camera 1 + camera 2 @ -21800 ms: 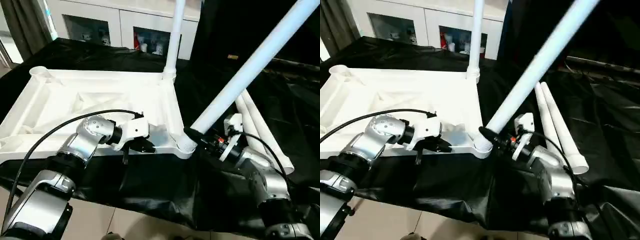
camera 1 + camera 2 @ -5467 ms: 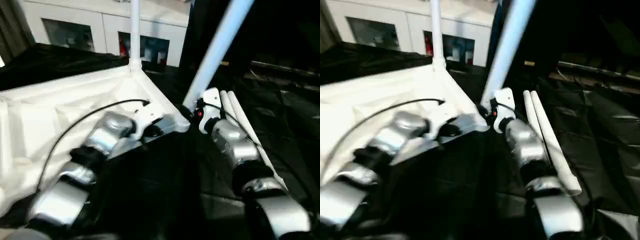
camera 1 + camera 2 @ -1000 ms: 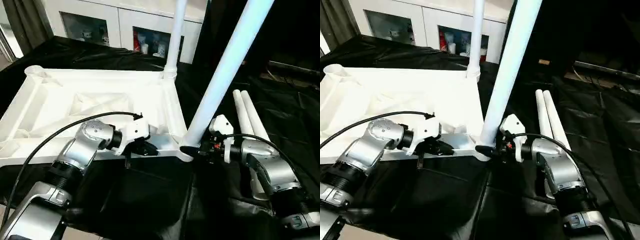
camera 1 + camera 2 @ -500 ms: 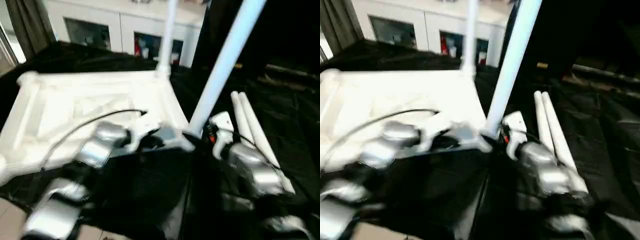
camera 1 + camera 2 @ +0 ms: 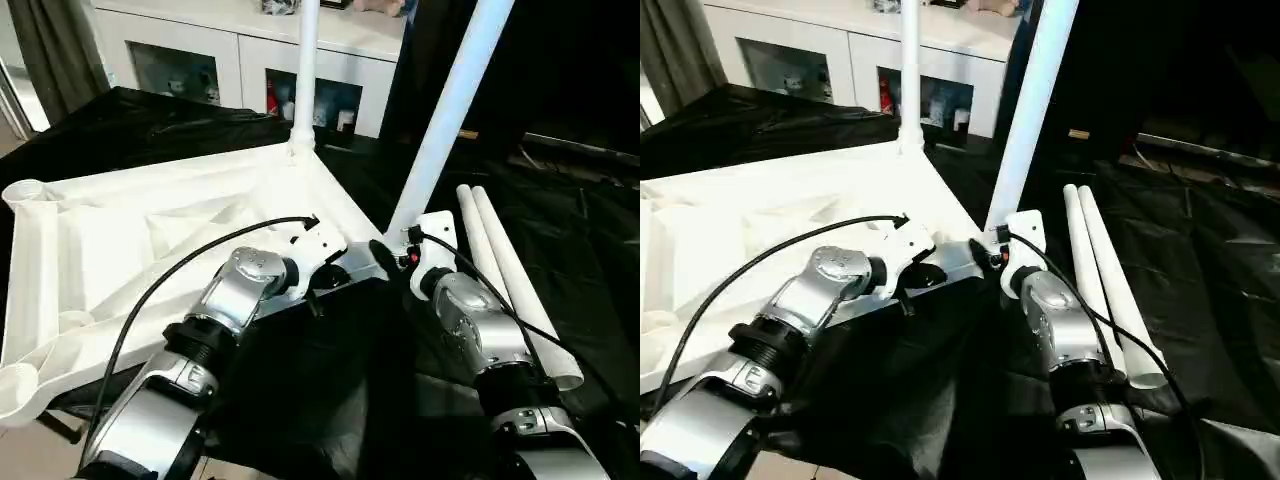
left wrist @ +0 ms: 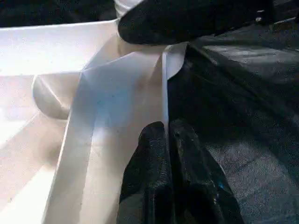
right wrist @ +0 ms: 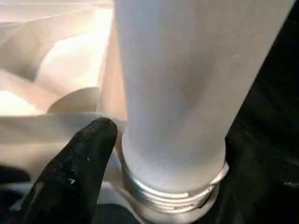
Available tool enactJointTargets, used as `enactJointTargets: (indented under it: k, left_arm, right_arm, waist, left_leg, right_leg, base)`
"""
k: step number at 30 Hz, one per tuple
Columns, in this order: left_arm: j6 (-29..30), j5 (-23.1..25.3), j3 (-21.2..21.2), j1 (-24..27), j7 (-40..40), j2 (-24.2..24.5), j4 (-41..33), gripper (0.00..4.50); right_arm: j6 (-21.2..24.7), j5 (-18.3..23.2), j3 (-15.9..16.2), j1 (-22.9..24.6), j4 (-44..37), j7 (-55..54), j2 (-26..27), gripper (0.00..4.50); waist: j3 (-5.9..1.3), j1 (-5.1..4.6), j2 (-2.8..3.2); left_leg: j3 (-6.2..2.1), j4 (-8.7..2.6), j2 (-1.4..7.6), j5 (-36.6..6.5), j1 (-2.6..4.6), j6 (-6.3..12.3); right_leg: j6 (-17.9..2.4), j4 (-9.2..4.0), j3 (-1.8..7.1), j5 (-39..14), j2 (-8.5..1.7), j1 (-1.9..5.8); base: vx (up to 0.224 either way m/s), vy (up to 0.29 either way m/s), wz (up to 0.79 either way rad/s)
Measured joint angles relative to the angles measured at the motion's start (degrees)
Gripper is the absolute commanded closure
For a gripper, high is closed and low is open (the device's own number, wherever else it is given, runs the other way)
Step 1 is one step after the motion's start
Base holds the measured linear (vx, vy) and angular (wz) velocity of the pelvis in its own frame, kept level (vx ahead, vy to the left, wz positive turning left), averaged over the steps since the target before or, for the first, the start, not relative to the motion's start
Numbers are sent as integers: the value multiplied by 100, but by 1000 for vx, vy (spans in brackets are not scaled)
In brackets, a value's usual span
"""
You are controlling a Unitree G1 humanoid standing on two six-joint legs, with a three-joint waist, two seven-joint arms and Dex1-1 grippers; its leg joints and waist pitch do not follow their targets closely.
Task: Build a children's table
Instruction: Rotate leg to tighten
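The all-white plastic children's table top (image 5: pixel 150 240) lies upside down on the black-draped counter (image 5: pixel 560 220), ribbed underside up, toward the left of the scene. One white tube leg (image 5: pixel 305 70) stands in the far corner socket, and a second white tube leg (image 5: pixel 450 110) rises from the near right corner, its collared end (image 7: pixel 173 196) sitting at that socket. Two more white tube legs (image 5: pixel 510 280) lie side by side on the counter to the right, touching each other.

Expect all of this to be light, hollow and stiff, with smooth walls that will probably slide under the pads. Your best hold on a leg is likely low, just above the collar, where a push goes straight into the socket; the thin rim is the natural grip on the top.

Your left hand (image 6: pixel 164 140) is pinched shut on the top's thin near edge, beside that corner. Your right hand (image 5: pixel 385 258) is at the base of the second leg; one black finger (image 7: pixel 79 158) rests beside the collar, and the hand is partly open, but you cannot tell from here whether it grips.

The empty round socket (image 5: pixel 25 190) at the far left corner holds nothing; a white cabinet (image 5: pixel 230 60) stands behind.
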Motion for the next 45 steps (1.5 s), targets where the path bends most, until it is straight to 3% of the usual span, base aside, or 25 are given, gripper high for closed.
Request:
enactJointTargets:
  k: [12,21,22,31,37,45]
  left_arm:
    - [-854,-459,17,304,-1727,1045,-411,450]
    - [-801,-625,-34,423,-2352,1231,-596,450]
    - [-802,-628,-35,446,-2358,1243,-630,450]
    - [-789,-664,-38,487,-2478,1293,-687,450]
    - [-713,-533,-14,444,-1979,1084,-595,450]
    - [2,-202,134,-7,-135,19,84,450]
  right_arm:
    - [44,329,665,384,-867,2828,-1421,81]
    - [33,430,893,497,-992,3338,-1419,81]
    - [40,452,894,503,-993,3367,-1420,103]
    - [154,499,891,555,-1088,3476,-1466,165]
    - [261,527,659,611,-962,2805,-1109,172]
    - [241,359,-176,84,-34,-114,99,174]
  waist:
    - [9,21,9]
    - [13,54,11]
    - [13,55,11]
    - [12,75,11]
    - [10,80,13]
    - [7,29,16]
  left_leg:
    - [17,-75,12,-4,-6,24]
    - [32,-68,10,-17,0,15]
    - [32,-68,10,-17,1,14]
    - [31,-68,10,-16,3,14]
    - [31,-51,10,-15,19,11]
    - [26,5,1,-13,15,5]
  right_leg:
    - [-45,66,-10,16,9,-67]
    - [-55,71,2,10,4,-67]
    - [-55,72,2,10,4,-66]
    - [-55,76,1,10,4,-65]
    - [-55,83,6,13,4,-43]
    - [-20,69,25,-1,-5,-16]
  base:
    - [19,-5,0]
    - [0,0,0]
    - [0,0,0]
    - [0,0,0]
    - [0,0,0]
    - [0,0,0]
